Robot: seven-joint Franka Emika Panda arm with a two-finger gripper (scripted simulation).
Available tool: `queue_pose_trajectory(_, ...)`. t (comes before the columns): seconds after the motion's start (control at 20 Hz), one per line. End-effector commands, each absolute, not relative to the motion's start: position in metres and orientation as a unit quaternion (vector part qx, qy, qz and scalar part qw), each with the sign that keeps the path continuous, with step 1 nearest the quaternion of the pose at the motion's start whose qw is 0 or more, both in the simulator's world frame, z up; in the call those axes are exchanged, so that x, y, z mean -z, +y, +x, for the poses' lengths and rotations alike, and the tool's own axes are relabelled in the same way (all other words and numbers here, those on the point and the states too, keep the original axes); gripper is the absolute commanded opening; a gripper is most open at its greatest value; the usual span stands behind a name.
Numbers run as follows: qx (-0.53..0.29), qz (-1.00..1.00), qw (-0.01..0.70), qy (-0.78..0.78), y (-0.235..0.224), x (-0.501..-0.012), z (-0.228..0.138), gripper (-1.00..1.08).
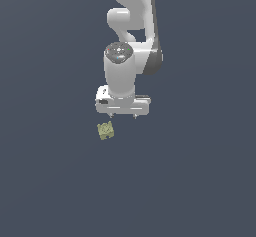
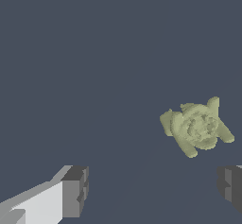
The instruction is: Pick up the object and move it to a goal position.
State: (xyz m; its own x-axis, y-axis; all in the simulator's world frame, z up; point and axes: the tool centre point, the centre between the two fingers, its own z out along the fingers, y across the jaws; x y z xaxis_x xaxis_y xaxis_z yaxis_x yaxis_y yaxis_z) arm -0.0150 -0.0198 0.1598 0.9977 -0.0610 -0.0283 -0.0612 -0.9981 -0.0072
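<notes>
The object [image 1: 105, 130] is a tiny olive-yellow block with a mottled, lumpy surface, lying on the dark grey floor. In the wrist view the object [image 2: 196, 126] shows as a rounded, ridged lump with small knobs at its corners. My gripper [image 1: 122, 116] hangs above the floor, just to the exterior view's right of the object and apart from it. The jaws stand wide open with nothing between them. Both dark fingertips [image 2: 75, 190] appear in the wrist view, and the object lies outside the gap between them, off toward one finger.
The white arm [image 1: 131, 26] rises behind the gripper at the top of the exterior view. A plain dark grey floor [image 1: 55, 181] fills the rest of both views.
</notes>
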Motion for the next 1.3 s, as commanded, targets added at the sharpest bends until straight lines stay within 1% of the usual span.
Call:
queue_pose_trajectory(0.0, -0.014, -0.999, 0.004, 0.031, -0.02, -0.16, -0.015, 1.0)
queue_pose_trajectory(0.7, -0.005, -1.0, -0.003, 0.019, -0.01, -0.168, -0.015, 1.0)
queue_pose_trajectory(1.25, -0.006, -0.996, 0.0, 0.093, -0.021, -0.159, -0.013, 1.0)
